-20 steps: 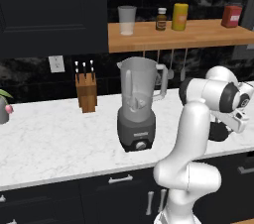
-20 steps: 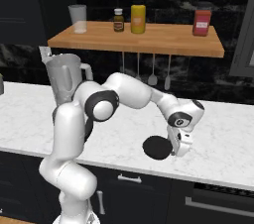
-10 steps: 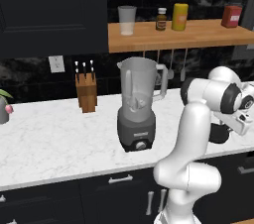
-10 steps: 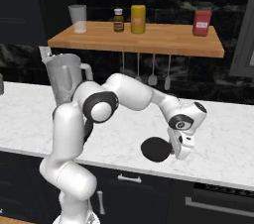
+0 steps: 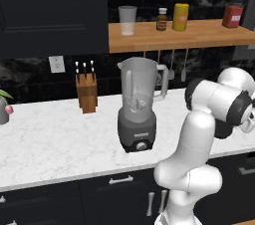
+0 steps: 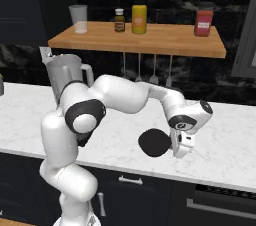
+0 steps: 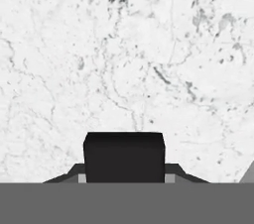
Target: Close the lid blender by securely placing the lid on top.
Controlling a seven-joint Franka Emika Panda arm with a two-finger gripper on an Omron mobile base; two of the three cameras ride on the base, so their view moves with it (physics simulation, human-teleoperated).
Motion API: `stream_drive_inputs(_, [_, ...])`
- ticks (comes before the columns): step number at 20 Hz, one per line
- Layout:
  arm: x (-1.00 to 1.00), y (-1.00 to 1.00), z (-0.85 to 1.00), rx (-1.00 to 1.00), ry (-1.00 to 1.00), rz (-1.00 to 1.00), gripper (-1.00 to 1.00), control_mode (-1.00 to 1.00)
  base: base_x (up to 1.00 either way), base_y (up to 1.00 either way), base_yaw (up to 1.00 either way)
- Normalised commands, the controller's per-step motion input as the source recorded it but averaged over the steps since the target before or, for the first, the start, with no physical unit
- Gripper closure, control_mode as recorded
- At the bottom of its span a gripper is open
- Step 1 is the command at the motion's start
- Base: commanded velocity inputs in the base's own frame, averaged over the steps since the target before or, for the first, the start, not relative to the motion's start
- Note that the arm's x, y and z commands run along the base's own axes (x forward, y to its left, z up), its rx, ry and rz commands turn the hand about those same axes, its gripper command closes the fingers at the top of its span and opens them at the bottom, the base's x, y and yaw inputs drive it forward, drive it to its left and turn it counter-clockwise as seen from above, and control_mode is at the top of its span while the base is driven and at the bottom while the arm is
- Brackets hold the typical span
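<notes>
1. The blender [image 5: 138, 104] stands on the white marble counter [image 5: 55, 139], toward its front edge beside a knife block [image 5: 87, 89], its jar mouth uncovered.
2. The lid [image 6: 154, 142] sits at the gripper [image 6: 179, 146], low over the counter near its front edge and well apart from the blender.
3. The fingers seem closed on the lid's edge, though the exact contact is hard to make out; the hand view shows a dark block between the tips.
4. Risk: an edge grip may let the lid tilt or slip during the long swing.
5. Risk: arriving tilted or off-centre, it could catch the jar's rim or handle and not seat.
</notes>
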Motion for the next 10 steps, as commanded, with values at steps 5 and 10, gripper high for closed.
stream_drive_inputs(5, [-0.59, 0.05, 0.29, 0.15, -0.25, -0.07, 1.0, -1.0, 0.0, 0.0, 0.0])
stream_drive_inputs(10, [-0.01, 0.32, 0.63, 0.13, -0.11, -0.23, 1.0, -1.0, 0.0, 0.0, 0.0])
